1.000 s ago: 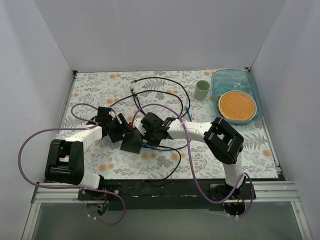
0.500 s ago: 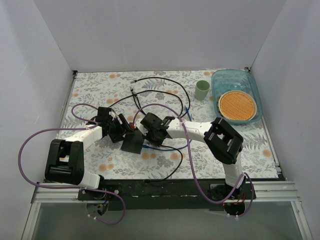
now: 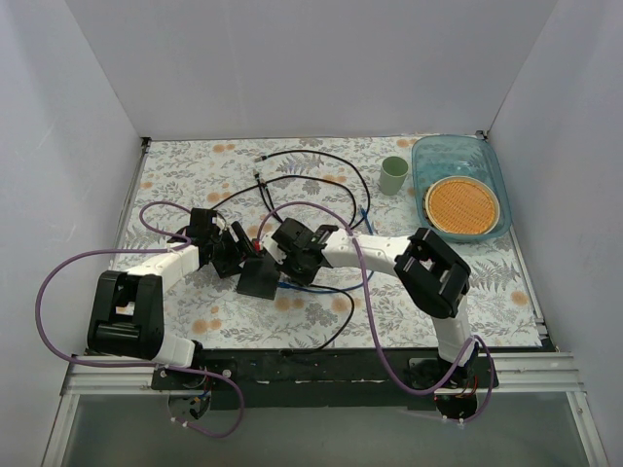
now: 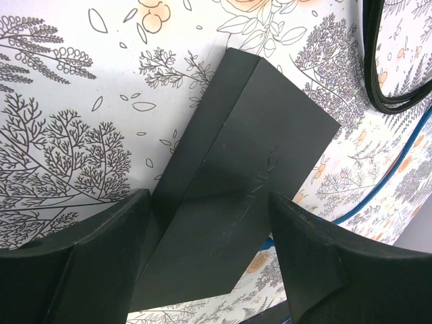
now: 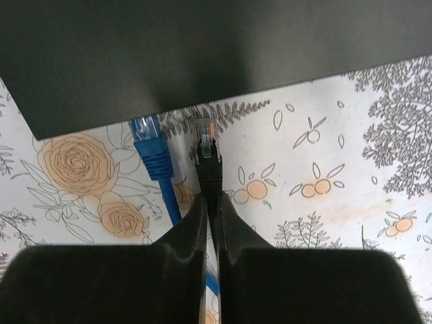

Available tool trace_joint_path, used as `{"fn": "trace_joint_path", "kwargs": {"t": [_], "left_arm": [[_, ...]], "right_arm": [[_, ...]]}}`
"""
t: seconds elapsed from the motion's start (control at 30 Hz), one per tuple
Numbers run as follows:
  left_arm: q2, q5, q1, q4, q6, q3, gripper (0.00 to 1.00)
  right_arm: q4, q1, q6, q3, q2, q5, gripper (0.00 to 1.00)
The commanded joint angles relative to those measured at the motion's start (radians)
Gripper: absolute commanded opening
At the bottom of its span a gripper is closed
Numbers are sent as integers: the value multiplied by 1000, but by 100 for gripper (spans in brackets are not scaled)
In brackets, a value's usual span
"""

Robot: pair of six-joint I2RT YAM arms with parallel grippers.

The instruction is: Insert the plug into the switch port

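Note:
The switch (image 4: 236, 169) is a flat dark box (image 3: 259, 279), tilted on the floral cloth. My left gripper (image 4: 209, 199) (image 3: 237, 255) straddles it, part open, so it is not shut on the box. My right gripper (image 5: 210, 197) (image 3: 285, 263) is shut on the black boot of the plug (image 5: 208, 152). The plug's clear tip points at the box's lower edge (image 5: 202, 67) and nearly touches it. No switch port shows in any view; that edge is dark and in shadow.
A blue plug and cable (image 5: 152, 145) lie just left of the black plug, reaching the same edge. Black cable loops (image 3: 311, 165) lie behind the grippers. A green cup (image 3: 393, 175) and a teal tray (image 3: 487, 154) holding an orange disc (image 3: 461, 205) stand back right.
The right arm has edged slightly left, toward the switch. The left arm and the box have stayed still.

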Motion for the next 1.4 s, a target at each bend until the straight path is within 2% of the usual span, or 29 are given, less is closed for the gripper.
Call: {"fn": "trace_joint_path", "kwargs": {"t": [0.0, 0.6, 1.07, 1.37], "left_arm": [[-7, 31, -5, -12, 9, -5, 69], [-4, 59, -5, 1, 12, -11, 68], [-15, 137, -8, 35, 37, -36, 63], [-32, 137, -14, 37, 9, -62, 60]], "right_arm": [[14, 3, 11, 65, 17, -32, 1], [19, 4, 9, 107, 43, -29, 1], [101, 4, -6, 133, 43, -71, 1], [131, 4, 20, 173, 52, -92, 1]]}}
